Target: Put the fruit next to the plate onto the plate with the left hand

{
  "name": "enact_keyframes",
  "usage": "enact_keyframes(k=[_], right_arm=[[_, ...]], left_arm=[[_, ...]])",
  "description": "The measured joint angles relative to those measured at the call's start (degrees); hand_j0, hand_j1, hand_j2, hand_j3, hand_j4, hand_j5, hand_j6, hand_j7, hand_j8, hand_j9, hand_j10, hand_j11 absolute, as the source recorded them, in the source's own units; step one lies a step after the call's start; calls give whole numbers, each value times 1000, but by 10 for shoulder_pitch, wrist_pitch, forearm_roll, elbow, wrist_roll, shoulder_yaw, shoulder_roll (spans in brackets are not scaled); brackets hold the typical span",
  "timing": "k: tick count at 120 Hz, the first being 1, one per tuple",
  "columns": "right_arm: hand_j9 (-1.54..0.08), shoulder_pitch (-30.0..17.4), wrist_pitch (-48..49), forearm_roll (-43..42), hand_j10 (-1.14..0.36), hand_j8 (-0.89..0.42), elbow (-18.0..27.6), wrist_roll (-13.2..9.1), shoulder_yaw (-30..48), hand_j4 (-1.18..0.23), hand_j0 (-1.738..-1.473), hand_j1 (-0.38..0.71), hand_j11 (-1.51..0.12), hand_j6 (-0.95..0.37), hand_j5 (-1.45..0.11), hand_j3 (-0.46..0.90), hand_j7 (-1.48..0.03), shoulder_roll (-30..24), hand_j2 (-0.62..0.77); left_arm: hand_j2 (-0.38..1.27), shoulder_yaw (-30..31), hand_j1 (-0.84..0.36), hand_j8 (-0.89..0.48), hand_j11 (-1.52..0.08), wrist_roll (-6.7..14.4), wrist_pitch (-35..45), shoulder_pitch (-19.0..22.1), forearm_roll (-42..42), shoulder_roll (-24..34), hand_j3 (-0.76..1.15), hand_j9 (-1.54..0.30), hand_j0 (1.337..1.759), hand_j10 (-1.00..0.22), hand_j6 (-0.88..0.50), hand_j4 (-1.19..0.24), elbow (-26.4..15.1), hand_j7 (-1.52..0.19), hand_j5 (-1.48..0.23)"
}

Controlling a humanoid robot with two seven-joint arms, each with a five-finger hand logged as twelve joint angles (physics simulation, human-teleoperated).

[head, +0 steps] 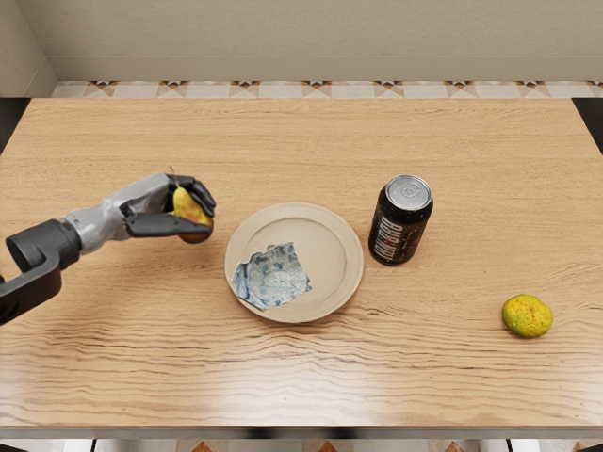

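The wooden table (301, 377) fills the view from its front edge back. Taking the plate as the middle of the clock, the nearest thing is a yellow-green citrus fruit (527, 315) at about 4 o'clock. It lies alone, well apart from the plate and close to the table's right edge.

The plate (334, 247) is round and cream-coloured and sits a little left of the table's middle. A blue and white patterned patch (271, 276) covers its near-left part. I cannot tell whether the patch is printed on the plate or lying on it.

At about 9 to 10 o'clock, just beside the plate's rim, the left hand (162, 211) grasps a yellow pear (191, 215). Its dark fingers (196, 185) curl over the top and the thumb runs underneath. The pear is clear of the plate. Whether its brownish underside touches the table cannot be told. The grey forearm comes in from the left edge.

At about 2 o'clock a dark drinks can (400, 219) stands upright near the plate but not touching it, its silver top unopened. It carries pale lettering on its side, too small to read, so no brand can be made out.
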Motion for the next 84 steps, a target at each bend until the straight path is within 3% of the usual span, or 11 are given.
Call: enact_keyframes(k=[57,84], right_arm=[[-22,0,0,0,-16,-16,0,0,0,-16,-1658,-329,-22,-16,-22,0,-22,0,-3],[-22,0,0,0,-16,-16,0,0,0,-16,-1658,-329,-22,-16,-22,0,-22,0,-3]], left_arm=[[182,8,-446,-372,-914,6,-19,-55,-1,-70,0,-931,1646,-353,-634,-635,-14,-919,-919],[314,19,-518,-351,-931,16,-22,-61,-2,-120,0,-946,1644,-327,-626,-627,-13,-933,-932]])
